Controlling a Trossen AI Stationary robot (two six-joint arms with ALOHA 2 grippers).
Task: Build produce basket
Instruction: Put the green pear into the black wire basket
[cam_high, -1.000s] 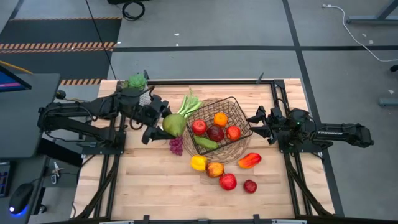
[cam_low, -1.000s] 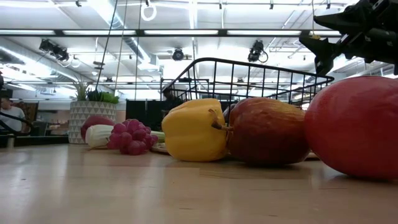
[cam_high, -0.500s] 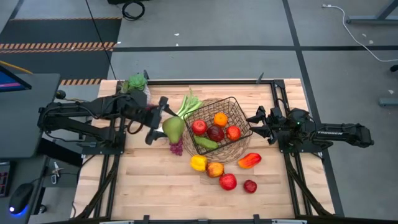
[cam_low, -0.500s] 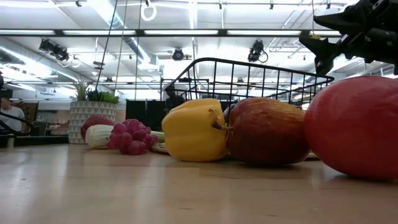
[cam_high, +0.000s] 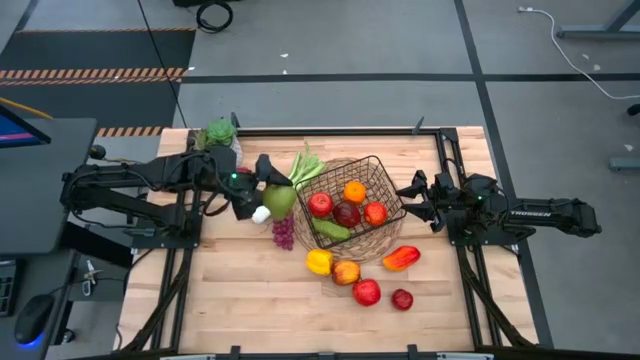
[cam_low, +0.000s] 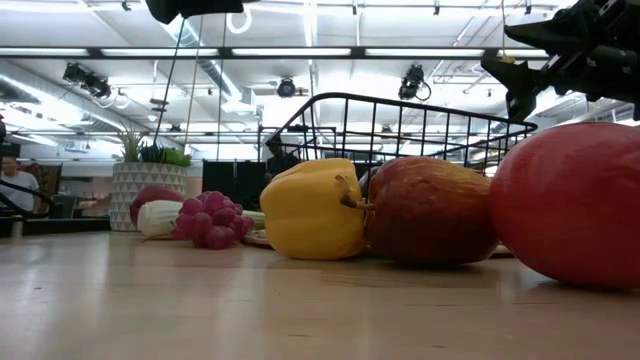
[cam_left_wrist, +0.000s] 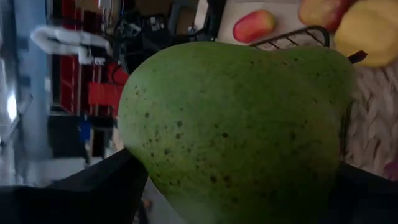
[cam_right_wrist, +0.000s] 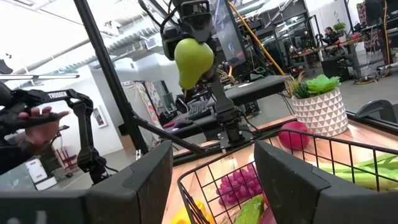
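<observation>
Two arms face each other across your table in the overhead view. Your left gripper (cam_high: 268, 190) is closed around a green pear (cam_high: 280, 199), carried just beside the basket (cam_high: 352, 205) on its left side, close above the leek (cam_high: 300, 168) and the purple grapes (cam_high: 283, 233). Your right gripper (cam_high: 412, 197) sits just off the basket's right rim with nothing between its fingers, which stand partly apart. Inside the basket you can see an orange (cam_high: 354, 191), red apples (cam_high: 320, 204) and a long green vegetable. On the bare wood in front of it lie a yellow pepper (cam_high: 319, 261), more apples (cam_high: 366, 292) and a red-orange pepper (cam_high: 401, 257).

From table height, you see the yellow pepper (cam_low: 312, 210) and two apples (cam_low: 428, 210) in front of the basket (cam_low: 400, 125), with the grapes (cam_low: 210, 220) and a potted plant (cam_low: 145, 180) further left. A gripper (cam_low: 560, 55) hangs at the upper right; the pear does not show.

Your left wrist camera is almost filled by the pear (cam_left_wrist: 236, 130), wedged between the dark fingers (cam_left_wrist: 93, 186).

Your right wrist camera looks over the basket rim (cam_right_wrist: 261, 163) past its own fingers (cam_right_wrist: 146, 180), held apart and empty. Across the table the pear (cam_right_wrist: 193, 60) hangs in the air in the left gripper (cam_right_wrist: 194, 37), above the grapes (cam_right_wrist: 230, 185). A person's hands (cam_right_wrist: 28, 118) show in the room behind.
</observation>
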